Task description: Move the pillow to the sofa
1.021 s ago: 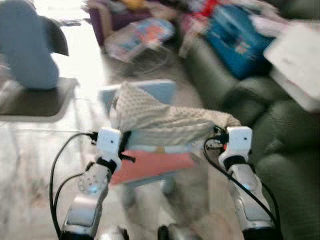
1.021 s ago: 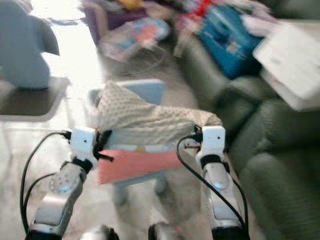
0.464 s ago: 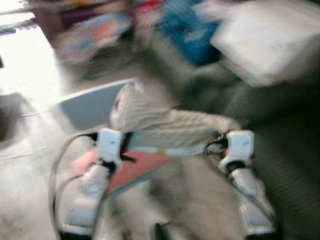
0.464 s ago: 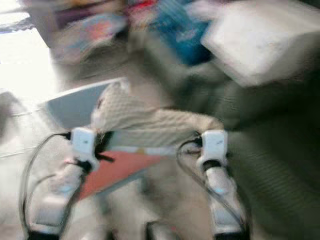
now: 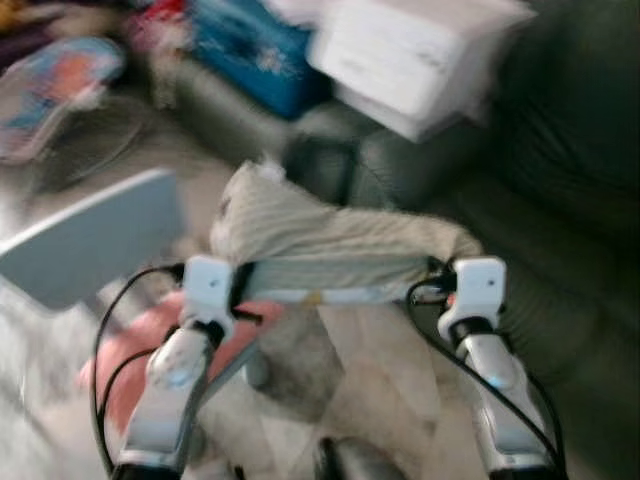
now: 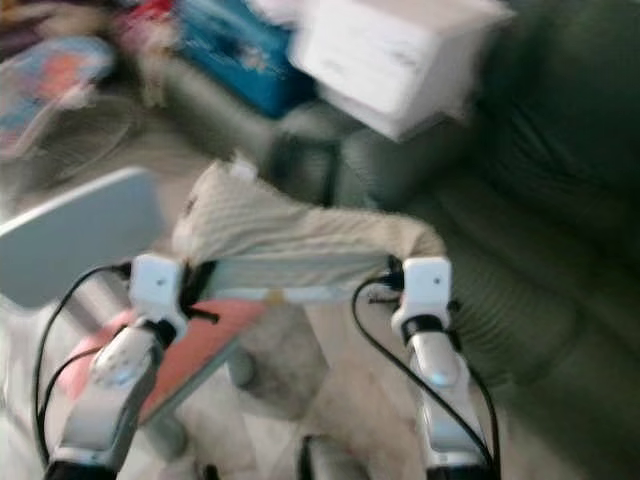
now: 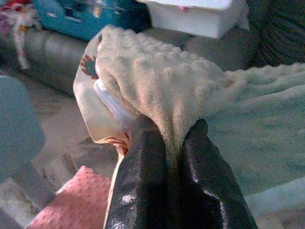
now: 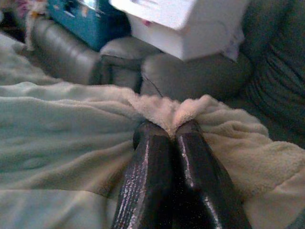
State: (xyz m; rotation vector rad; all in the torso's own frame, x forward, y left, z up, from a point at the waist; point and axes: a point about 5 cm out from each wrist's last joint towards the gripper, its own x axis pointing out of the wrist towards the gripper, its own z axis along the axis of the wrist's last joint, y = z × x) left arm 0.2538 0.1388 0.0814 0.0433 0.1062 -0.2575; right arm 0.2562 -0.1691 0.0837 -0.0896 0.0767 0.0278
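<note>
While the head views are pretty blurry, the cream fleece pillow point(image 5: 335, 240) is clearly hanging in the air between both arms, right in front of the dark green sofa point(image 5: 560, 200). Left gripper point(image 7: 174, 143) is pinched tight on one end of it, right gripper point(image 8: 172, 138) clamped on the other. White box point(image 5: 410, 55) and blue bag point(image 5: 250, 50) sit on the sofa.

Head stereo pair looks forward and down from above both arms; near-identical framing, slightly offset, blurred. Both share the pillow point(image 5: 330, 245), green sofa point(image 5: 560, 200) and white box point(image 5: 410, 50). Each wrist camera sits very close behind its own pincer, left pincer point(image 7: 175, 143) and right pincer point(image 8: 172, 131), looking along the fingers at the pillow, with sofa and box beyond.
</note>
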